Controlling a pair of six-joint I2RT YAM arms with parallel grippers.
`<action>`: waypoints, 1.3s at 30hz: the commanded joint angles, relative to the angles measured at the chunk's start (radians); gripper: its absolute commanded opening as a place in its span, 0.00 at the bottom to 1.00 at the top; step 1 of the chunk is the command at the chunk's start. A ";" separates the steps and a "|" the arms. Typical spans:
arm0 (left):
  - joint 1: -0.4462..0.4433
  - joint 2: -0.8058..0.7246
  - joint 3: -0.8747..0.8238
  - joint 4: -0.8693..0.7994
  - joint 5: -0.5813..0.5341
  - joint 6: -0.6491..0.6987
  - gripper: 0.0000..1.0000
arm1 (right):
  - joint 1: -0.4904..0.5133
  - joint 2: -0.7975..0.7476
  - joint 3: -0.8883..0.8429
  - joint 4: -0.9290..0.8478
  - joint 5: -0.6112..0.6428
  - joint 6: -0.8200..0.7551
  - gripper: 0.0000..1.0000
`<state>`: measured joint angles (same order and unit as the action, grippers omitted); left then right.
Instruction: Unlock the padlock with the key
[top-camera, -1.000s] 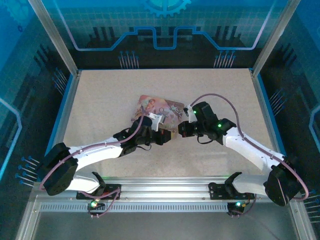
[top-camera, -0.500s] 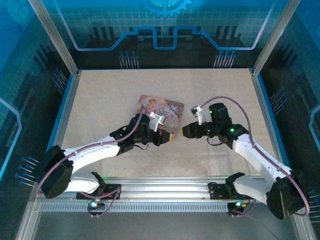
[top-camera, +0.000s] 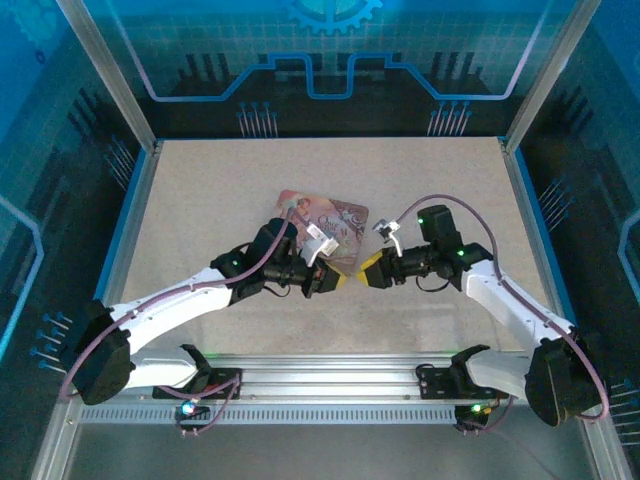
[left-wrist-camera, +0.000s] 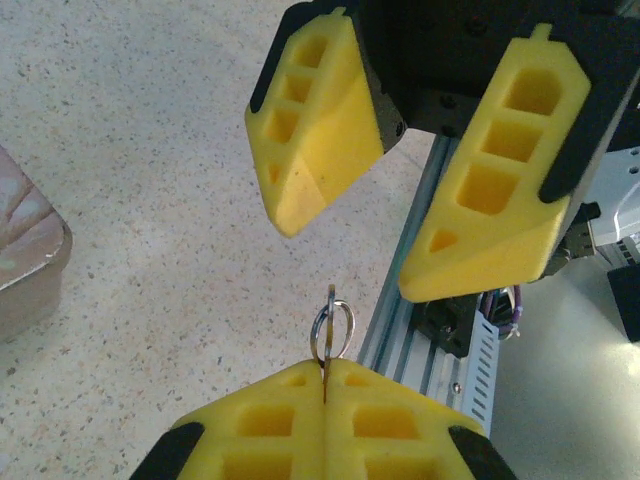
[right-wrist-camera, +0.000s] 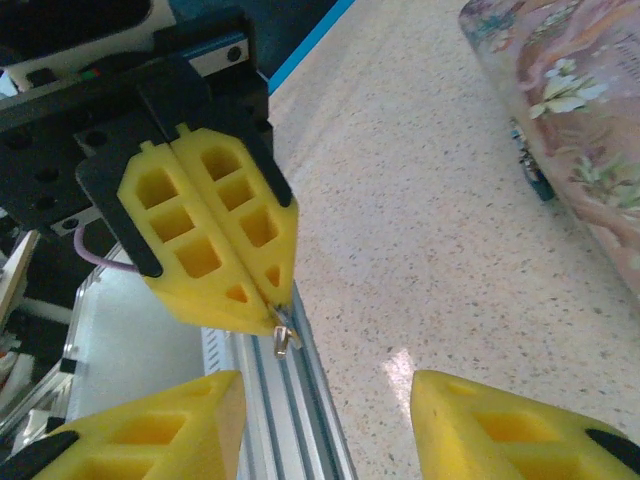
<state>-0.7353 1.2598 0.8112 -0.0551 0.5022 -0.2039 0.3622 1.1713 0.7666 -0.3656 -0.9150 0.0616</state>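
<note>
My left gripper is pinched shut on the key, whose silvery loop pokes out past the tips. My right gripper faces it, jaws parted and empty, just clear of the key.

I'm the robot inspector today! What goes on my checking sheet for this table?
Surface: speckled beige table.
Job's things: thin silvery key with a ring, sticking out of the left end effector.
Clutter: pink picture tin, lying flat.
Grippers: left end effector shut on the key; right end effector open, facing it, apart.
Cables: purple cable looped over each arm.
Surroundings: metal rail at the near edge; blue panels behind.
</note>
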 joint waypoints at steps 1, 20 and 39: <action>0.007 -0.021 0.029 -0.031 0.055 0.046 0.00 | 0.025 0.016 0.031 0.001 -0.053 -0.033 0.47; 0.008 0.001 0.036 -0.028 0.074 0.045 0.00 | 0.087 0.067 0.056 0.037 -0.045 -0.003 0.06; 0.169 -0.248 -0.312 0.613 -0.137 -0.687 0.77 | 0.101 -0.138 -0.163 0.590 0.304 0.617 0.00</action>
<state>-0.5713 1.0271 0.5491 0.3267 0.4366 -0.6495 0.4423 1.0531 0.6361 0.0437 -0.7219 0.4919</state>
